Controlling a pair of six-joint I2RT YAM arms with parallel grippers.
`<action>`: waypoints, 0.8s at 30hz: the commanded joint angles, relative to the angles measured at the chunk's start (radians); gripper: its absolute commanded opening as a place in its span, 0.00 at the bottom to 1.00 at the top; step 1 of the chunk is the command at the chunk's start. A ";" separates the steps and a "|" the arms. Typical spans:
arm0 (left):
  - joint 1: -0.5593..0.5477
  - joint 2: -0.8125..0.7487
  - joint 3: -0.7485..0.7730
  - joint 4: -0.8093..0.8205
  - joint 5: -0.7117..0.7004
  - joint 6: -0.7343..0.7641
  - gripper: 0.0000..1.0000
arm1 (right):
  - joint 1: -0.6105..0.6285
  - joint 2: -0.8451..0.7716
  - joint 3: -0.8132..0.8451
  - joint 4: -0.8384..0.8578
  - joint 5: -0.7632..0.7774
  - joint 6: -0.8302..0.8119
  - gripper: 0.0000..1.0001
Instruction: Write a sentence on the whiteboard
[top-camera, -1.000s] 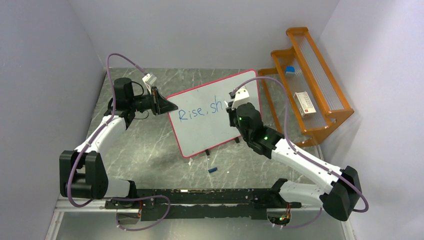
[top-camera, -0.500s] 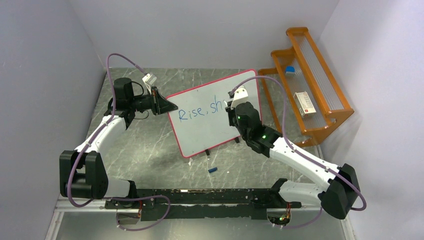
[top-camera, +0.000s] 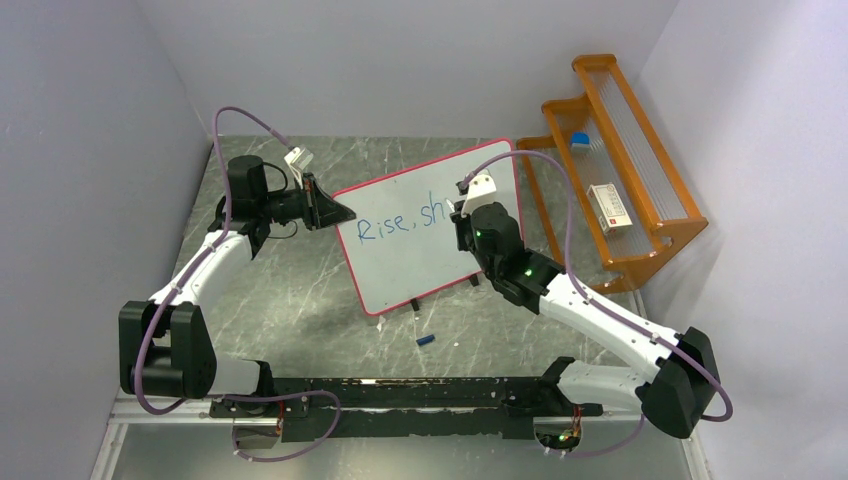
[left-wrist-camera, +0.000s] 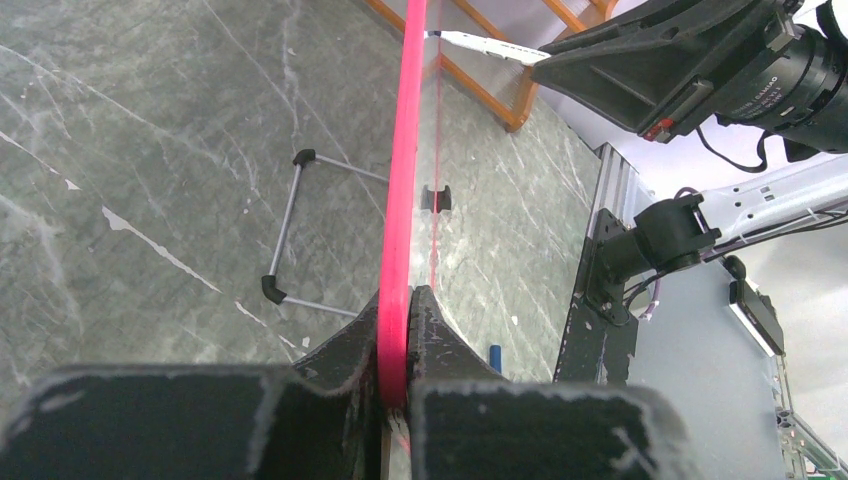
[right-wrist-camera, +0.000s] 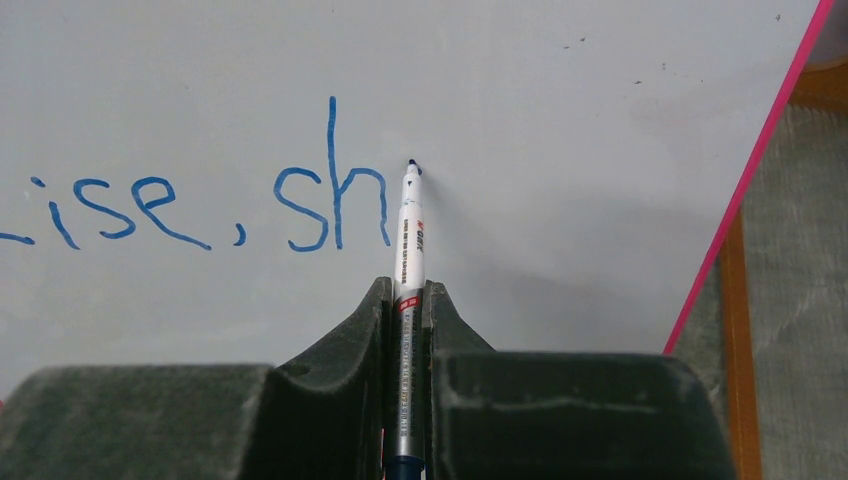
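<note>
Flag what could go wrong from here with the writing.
1. The left tool pinches the whiteboard at one edge only. Marker pressure far from that grip could swing or tip the board.
2. The marker is a thin barrel clamped in the right tool. It might slide back or tilt, which would thin the strokes.
3. The sentence stands at "sh", and the pink frame is not far to its right, so the line may run short of room.

Top external: fixed, high and behind the arm bases, facing down and forward; takes in the whole table (top-camera: 300, 290) and whiteboard (top-camera: 420, 265) from afar.
Left wrist: close, sighting edge-on along the whiteboard's frame.
Right wrist: very close, square to the board face, marker (right-wrist-camera: 408, 240) centred.
Shared: whiteboard in all three; marker in both wrist views, only its white tip end showing from above.
</note>
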 joint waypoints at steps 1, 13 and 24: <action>-0.026 0.033 -0.019 -0.097 -0.088 0.108 0.05 | -0.008 0.001 0.023 0.006 0.023 0.000 0.00; -0.026 0.034 -0.017 -0.103 -0.096 0.111 0.05 | -0.010 -0.044 0.003 -0.012 -0.003 0.012 0.00; -0.026 0.035 -0.017 -0.105 -0.096 0.112 0.05 | -0.010 -0.065 -0.024 -0.050 -0.007 0.033 0.00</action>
